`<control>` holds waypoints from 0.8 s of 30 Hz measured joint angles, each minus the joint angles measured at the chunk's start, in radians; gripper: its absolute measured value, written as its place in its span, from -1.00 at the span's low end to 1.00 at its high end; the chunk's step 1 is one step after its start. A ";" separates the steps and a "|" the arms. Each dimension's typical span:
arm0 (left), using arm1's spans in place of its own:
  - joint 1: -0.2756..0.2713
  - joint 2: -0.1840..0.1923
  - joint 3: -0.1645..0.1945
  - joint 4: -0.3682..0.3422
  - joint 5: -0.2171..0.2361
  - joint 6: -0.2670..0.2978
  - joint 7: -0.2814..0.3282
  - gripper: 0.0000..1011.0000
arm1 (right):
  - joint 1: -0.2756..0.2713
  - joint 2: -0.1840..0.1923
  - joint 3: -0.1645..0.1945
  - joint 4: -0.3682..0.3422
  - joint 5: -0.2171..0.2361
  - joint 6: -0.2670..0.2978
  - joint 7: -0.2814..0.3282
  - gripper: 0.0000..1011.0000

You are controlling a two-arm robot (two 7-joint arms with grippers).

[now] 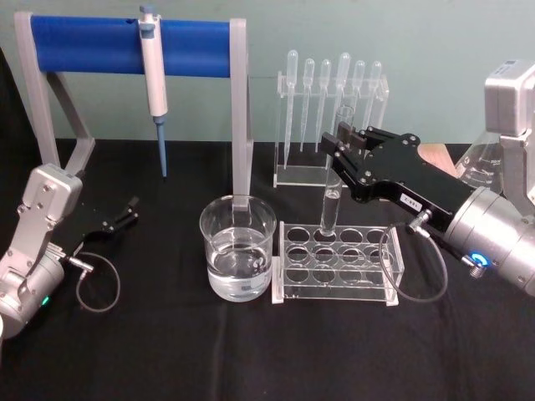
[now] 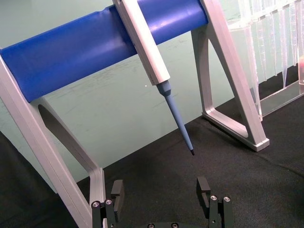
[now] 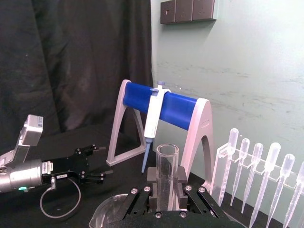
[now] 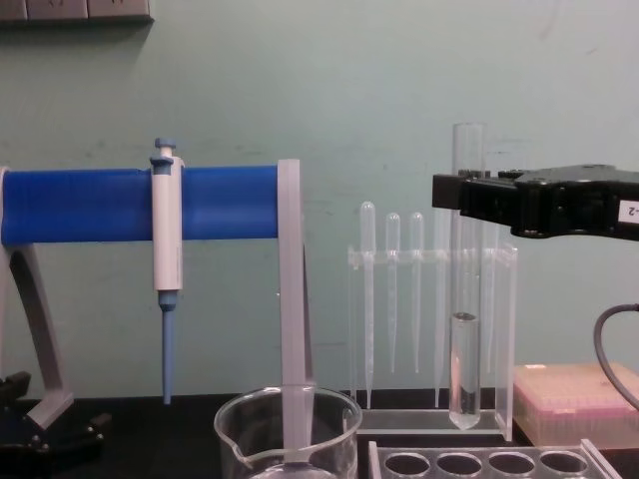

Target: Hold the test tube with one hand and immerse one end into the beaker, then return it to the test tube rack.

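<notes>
The test tube stands upright with a little clear liquid in its round bottom. My right gripper is shut on its upper part, below the open rim. The tube's bottom hangs just over the back row of the clear rack. From the chest view the test tube hangs from the right gripper. In the right wrist view the test tube sits between the fingers. The beaker, holding water, stands left of the rack; the beaker is apart from the tube. My left gripper rests open at the far left.
A blue-and-white pipettor hangs on the blue-bar stand behind the beaker. A stand of plastic pipettes is behind the tube. A glass flask and a pink tip box sit at the right.
</notes>
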 joint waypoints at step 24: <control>0.000 0.000 0.000 0.000 0.000 0.000 0.000 0.98 | 0.000 0.000 0.000 0.000 0.000 0.000 0.000 -0.56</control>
